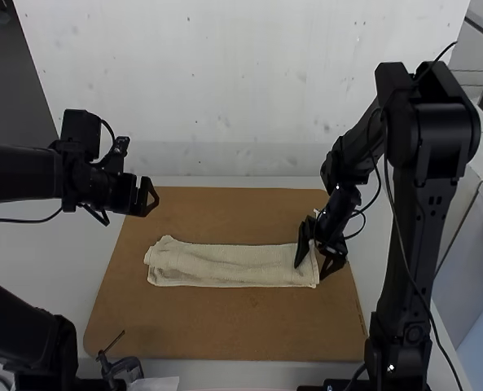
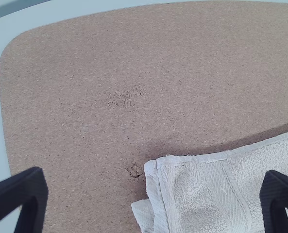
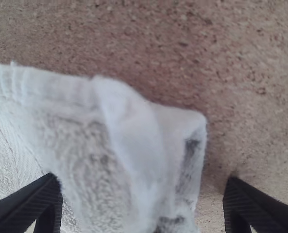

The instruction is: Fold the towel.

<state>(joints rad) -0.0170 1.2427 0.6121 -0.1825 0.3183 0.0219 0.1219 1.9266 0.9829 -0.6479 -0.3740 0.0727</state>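
brown round-cornered board [image 1: 225,330] on pale tabletop [image 1: 54,265]

Towel [image 1: 233,265]: one. Brown board [image 1: 225,326]: one. Table [image 1: 46,261]: one. Robot arms [image 1: 420,155]: two. Grippers: two, left gripper [image 1: 152,196], right gripper [image 1: 310,271]. Black fingers [image 2: 33,194]: four, two per gripper.

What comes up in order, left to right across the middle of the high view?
The left arm's forearm → the left gripper → the folded towel → the right gripper, over the towel's right end → the right arm's upright part.
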